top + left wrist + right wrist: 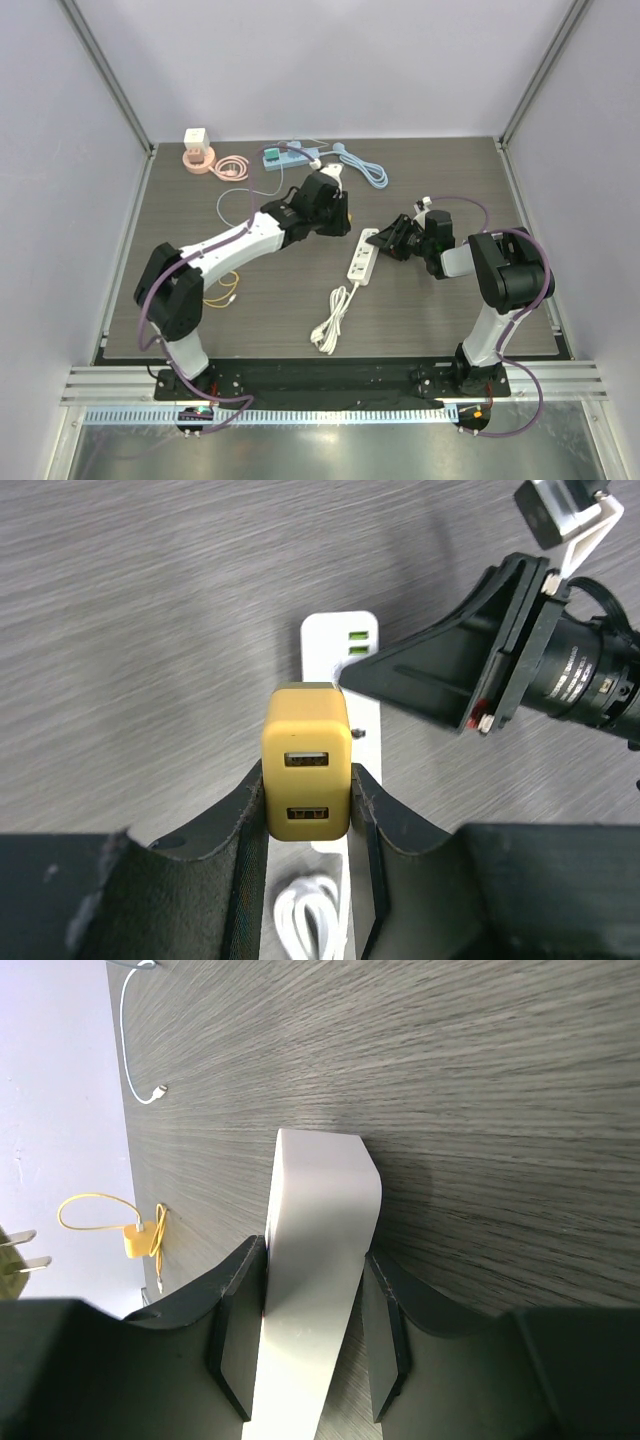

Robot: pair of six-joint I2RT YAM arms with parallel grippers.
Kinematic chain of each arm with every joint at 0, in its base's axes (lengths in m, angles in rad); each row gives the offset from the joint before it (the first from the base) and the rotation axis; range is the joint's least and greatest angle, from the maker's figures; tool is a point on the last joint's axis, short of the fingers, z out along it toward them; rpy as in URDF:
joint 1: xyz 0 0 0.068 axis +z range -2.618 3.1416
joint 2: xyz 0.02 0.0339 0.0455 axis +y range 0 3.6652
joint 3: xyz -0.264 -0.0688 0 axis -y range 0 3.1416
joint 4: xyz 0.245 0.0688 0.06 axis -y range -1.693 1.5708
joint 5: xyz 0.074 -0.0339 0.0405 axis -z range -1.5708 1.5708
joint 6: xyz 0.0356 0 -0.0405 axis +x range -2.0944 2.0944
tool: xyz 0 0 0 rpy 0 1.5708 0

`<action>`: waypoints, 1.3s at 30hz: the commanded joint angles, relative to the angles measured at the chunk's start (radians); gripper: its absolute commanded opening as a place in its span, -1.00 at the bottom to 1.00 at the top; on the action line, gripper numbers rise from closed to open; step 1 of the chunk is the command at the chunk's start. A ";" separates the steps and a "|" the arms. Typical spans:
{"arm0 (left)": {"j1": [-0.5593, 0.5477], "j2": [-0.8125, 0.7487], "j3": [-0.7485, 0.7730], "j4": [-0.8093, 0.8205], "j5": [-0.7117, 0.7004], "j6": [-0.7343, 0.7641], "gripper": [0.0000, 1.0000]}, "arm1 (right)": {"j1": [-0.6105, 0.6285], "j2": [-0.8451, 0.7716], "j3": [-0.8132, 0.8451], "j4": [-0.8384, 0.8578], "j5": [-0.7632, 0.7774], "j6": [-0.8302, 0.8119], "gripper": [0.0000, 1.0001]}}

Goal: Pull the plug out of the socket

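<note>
The left gripper [308, 785] is clamped on the yellow plug [306, 745], a finger on each side face and the face with its two USB ports turned to the wrist camera. The plug sits over the white power strip [325, 650]; it is lifted clear of the strip. The right gripper [312, 1255] is closed on the strip at the end away from its cord [338, 305], one finger on its socket face and the other on its underside, and that end is held just off the table [450, 320]. Bare tabletop lies right of the strip and toward the near edge. To the left lie a yellow cable [222, 290] and a white cable [238, 205]. Chargers and coiled cables [285, 155] line the far edge, well apart.
</note>
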State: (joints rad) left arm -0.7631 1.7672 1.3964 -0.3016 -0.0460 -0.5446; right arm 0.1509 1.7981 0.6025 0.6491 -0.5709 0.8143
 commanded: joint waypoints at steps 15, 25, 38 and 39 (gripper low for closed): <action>0.442 -0.908 -0.488 -0.581 -0.129 -0.319 -1.00 | -0.008 0.010 0.000 -0.063 0.054 -0.073 -0.98; 0.594 -0.982 -0.542 -0.772 -0.186 -0.403 -0.92 | -0.008 0.007 -0.004 -0.057 0.062 -0.076 -0.98; 0.875 -0.875 -0.728 -0.645 0.028 -0.448 -1.00 | -0.008 -0.002 -0.004 -0.062 0.060 -0.078 -0.98; 0.881 -0.864 -0.723 -0.648 0.025 -0.445 -0.99 | -0.008 -0.002 -0.004 -0.060 0.060 -0.078 -0.97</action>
State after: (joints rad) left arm 0.0937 0.8890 0.6598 -1.0035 -0.0643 -0.9802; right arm 0.1490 1.7981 0.6029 0.6472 -0.5747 0.8146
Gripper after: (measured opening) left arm 0.327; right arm 0.441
